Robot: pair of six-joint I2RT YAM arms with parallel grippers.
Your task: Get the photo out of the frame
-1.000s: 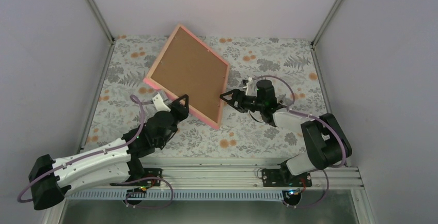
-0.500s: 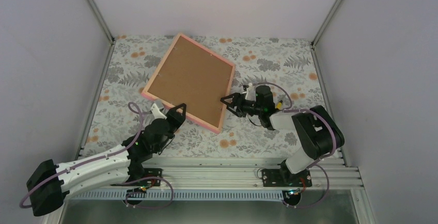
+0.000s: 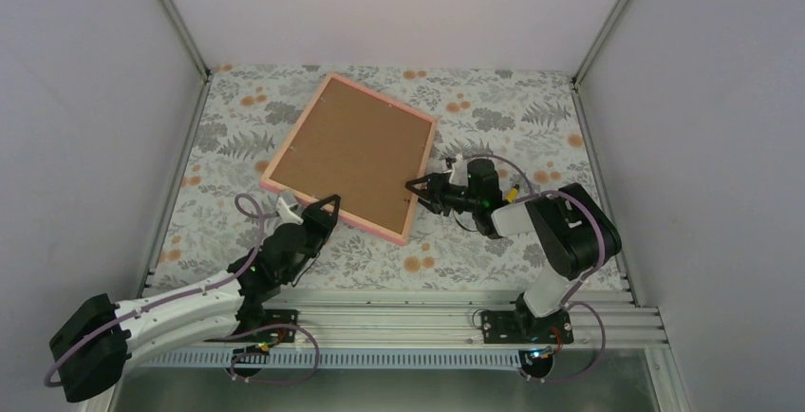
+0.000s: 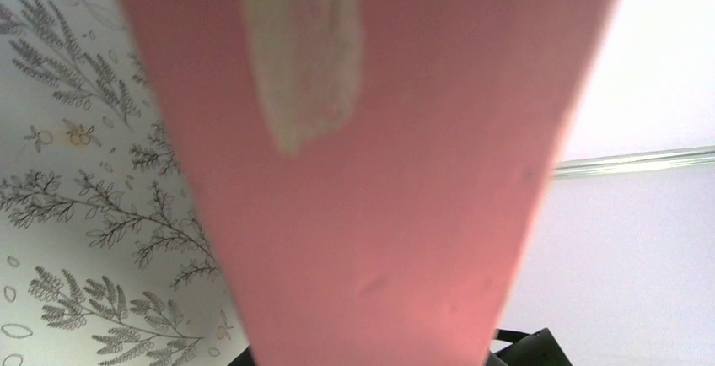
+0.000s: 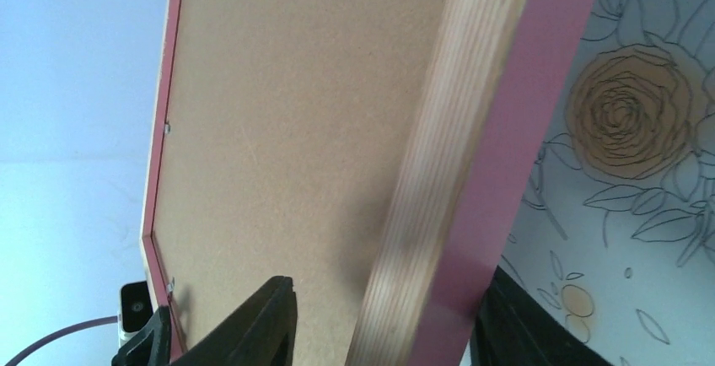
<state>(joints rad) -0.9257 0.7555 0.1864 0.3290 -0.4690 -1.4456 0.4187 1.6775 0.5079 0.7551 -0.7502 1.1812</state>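
The frame (image 3: pixel 383 98) has come down since a second ago. Then it was tipped up steeply on its left side; now it is held flatter above the table (image 3: pixel 494 108) with its back upward. The right gripper (image 3: pixel 416 187) has pushed in low to the frame's right edge.

From where I stand, that right gripper straddles the pink rail with one finger over the backing (image 3: pixel 351 156) and the other outside the rail. Its wrist camera shows a gap between the inner finger and the rail, so its jaws are not yet biting. The left gripper (image 3: pixel 323 208) is at the near edge, and pink wood fills its own camera right up to the fingers. It looks clenched on that edge, and the edge is well off the cloth.

The photo cannot be seen at all. I take it to be inside the frame, face down under the brown backing, which sits flush in the recess. Small tabs (image 5: pixel 167 127) along the rim appear to pin the backing in, so the real work has not begun.

What worries me:
- The right jaws are set midway along a narrow rail. If they close with only a thin bite, the frame may skid or pop free.
- With both arms gripping, any mismatch in their pull would twist the frame.
- Lifting it before the tabs are turned gets nowhere — and forcing the backing could crease the print.
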